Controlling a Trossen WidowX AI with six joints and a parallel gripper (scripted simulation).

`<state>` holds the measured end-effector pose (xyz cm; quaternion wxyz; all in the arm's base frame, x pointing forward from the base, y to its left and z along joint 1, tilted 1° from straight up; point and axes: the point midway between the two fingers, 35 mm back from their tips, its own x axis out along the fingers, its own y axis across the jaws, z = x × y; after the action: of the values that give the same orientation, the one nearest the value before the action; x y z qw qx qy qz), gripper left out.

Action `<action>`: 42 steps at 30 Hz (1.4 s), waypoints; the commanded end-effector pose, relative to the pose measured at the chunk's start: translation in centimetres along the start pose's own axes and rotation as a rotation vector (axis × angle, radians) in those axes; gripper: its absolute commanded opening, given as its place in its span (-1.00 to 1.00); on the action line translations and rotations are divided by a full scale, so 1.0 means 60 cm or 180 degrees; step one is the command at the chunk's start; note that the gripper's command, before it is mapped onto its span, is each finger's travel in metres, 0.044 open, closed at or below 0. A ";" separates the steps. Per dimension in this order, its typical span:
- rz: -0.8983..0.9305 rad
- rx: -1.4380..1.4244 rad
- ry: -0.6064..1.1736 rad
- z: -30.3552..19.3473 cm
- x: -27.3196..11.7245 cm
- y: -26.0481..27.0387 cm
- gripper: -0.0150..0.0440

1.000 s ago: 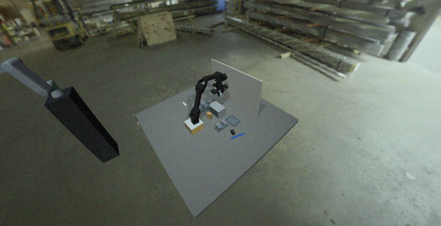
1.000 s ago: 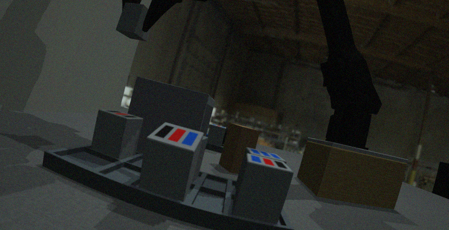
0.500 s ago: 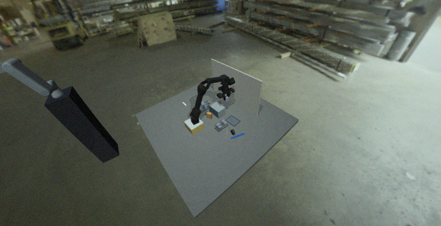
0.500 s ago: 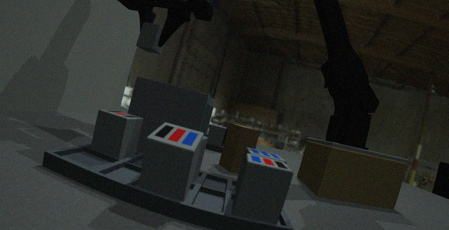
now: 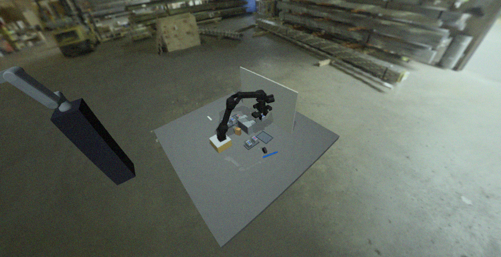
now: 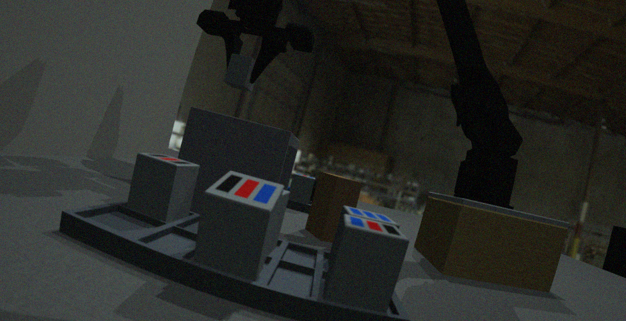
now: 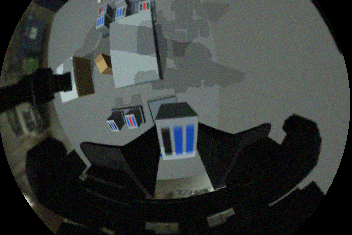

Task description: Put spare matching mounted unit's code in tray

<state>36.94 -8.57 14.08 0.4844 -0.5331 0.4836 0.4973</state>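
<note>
In the upper left of the exterior view, the grey spare block [image 5: 263, 116] [image 6: 238, 71] [image 7: 177, 136] is hanging in the air; the claw [image 5: 260, 117] [image 6: 239, 68] [image 7: 175, 123] is holding it between its fingers. In the wrist view, its label is showing one black and two blue stripes. The flat square tray [image 5: 264, 137] [image 7: 162, 102] is lying on the tabletop [image 5: 224, 192] [image 7: 270, 46], right of centre in the top view.

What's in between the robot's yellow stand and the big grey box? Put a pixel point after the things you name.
A little orange block [image 5: 237, 131] [image 6: 335, 207] [image 7: 103, 64] sits between the yellow stand [image 5: 221, 147] [image 6: 503, 248] [image 7: 83, 77] and the big grey box [image 5: 249, 129] [image 6: 236, 147] [image 7: 134, 48]. The top and wrist views show it.
</note>
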 end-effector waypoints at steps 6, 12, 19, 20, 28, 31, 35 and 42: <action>-0.0006 -0.0074 -0.0019 -0.084 0.001 0.033 -0.49; -0.0005 -0.0093 -0.0019 -0.108 0.001 0.045 -0.49; -0.0006 -0.0093 -0.0019 -0.109 0.011 0.042 -0.49; -0.0006 -0.0093 -0.0019 -0.109 0.013 0.042 -0.49; -0.0006 -0.0093 -0.0019 -0.111 0.026 0.040 -0.49; -0.0006 -0.0093 -0.0019 -0.111 0.031 0.039 -0.49; -0.0006 -0.0093 -0.0018 -0.111 0.038 0.038 -0.49; -0.0006 -0.0093 -0.0018 -0.112 0.049 0.036 -0.49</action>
<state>35.26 -15.57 11.68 0.4779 -0.5396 0.4767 0.5032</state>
